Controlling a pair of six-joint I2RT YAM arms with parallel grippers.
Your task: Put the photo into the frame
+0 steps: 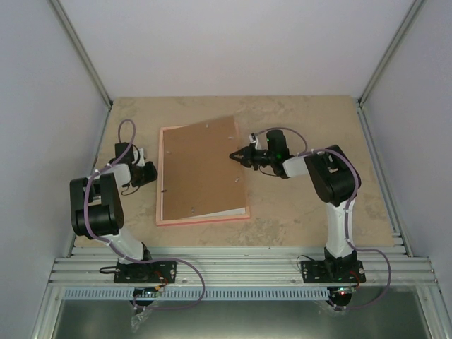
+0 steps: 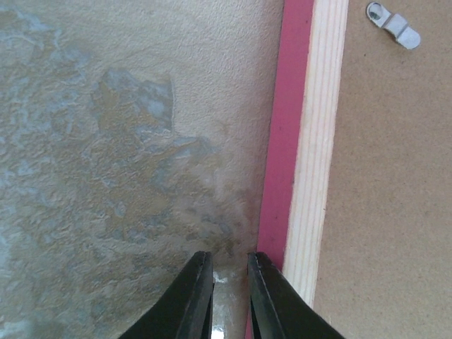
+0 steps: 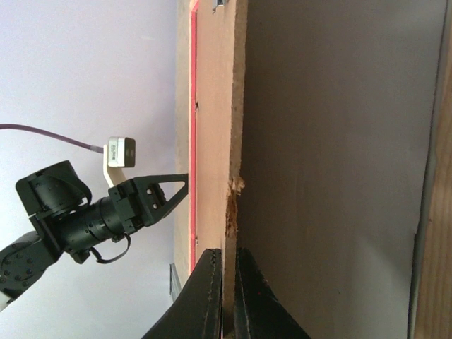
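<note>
No lettering, label, brand or number can be read on the brown backing board (image 1: 201, 169), the pink frame (image 1: 205, 219) or the tabletop (image 1: 296, 212).

Backing board (image 1: 201, 169) tilted up off the frame (image 1: 205, 217) on its right side. There is a wedge gap under it, open toward the right (dark underside in right wrist view). Right gripper (image 1: 235, 155) pinches that raised edge mid-length and blocks the middle, leaving room either side. Left gripper (image 1: 151, 174), fingers a little apart, sits low on the table (image 1: 296, 212) tight against the frame's left rail, filling the narrow strip by the left wall. Bare table right of the frame and along the far edge. Metal clip (image 2: 393, 27) sticks up on the board.
</note>
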